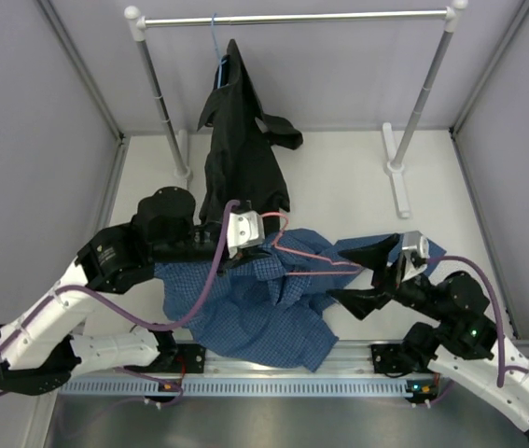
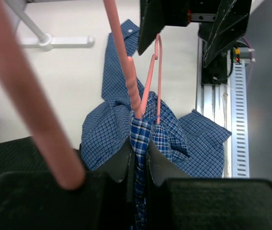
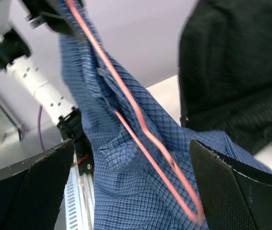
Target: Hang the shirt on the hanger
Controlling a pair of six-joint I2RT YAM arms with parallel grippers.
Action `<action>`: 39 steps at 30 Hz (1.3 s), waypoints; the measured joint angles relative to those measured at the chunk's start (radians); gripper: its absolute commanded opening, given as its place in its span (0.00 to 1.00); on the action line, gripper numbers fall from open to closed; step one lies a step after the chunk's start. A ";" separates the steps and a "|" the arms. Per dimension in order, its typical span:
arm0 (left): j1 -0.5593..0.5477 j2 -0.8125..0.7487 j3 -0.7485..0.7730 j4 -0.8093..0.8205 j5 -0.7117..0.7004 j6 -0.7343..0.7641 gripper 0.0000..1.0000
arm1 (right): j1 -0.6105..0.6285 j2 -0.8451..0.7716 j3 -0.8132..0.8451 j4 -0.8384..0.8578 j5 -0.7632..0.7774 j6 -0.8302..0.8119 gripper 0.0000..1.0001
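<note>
The blue checked shirt (image 1: 245, 313) lies bunched on the table between the arms, one part lifted. My left gripper (image 1: 262, 245) is shut on a fold of the shirt (image 2: 174, 139), pinched between the pads (image 2: 121, 163). The pink hanger (image 1: 325, 263) runs from that fold toward my right gripper (image 1: 362, 275). In the left wrist view the hanger (image 2: 133, 91) passes into the cloth just beyond the left gripper (image 2: 139, 148). My right gripper (image 3: 132, 143) is open, its fingers (image 3: 241, 191) wide on either side of the hanger (image 3: 145, 134) and shirt (image 3: 121, 196), gripping neither.
A black shirt (image 1: 241, 149) hangs from a thin blue hanger (image 1: 217, 47) on the white rack rail (image 1: 339, 17), and its tail reaches the table beside my left gripper. The rack feet (image 1: 396, 173) stand at the back. A metal rail (image 1: 357, 355) runs along the near edge.
</note>
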 measured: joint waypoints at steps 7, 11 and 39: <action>0.000 -0.069 -0.075 0.089 -0.095 -0.050 0.00 | 0.000 -0.086 -0.044 -0.082 0.162 0.278 0.65; -0.001 -0.050 -0.088 0.134 -0.175 -0.082 0.00 | 0.000 0.025 -0.085 -0.076 0.170 0.430 0.63; 0.001 -0.059 -0.175 0.300 -0.339 -0.182 0.00 | 0.122 0.457 -0.140 0.312 0.232 0.566 0.46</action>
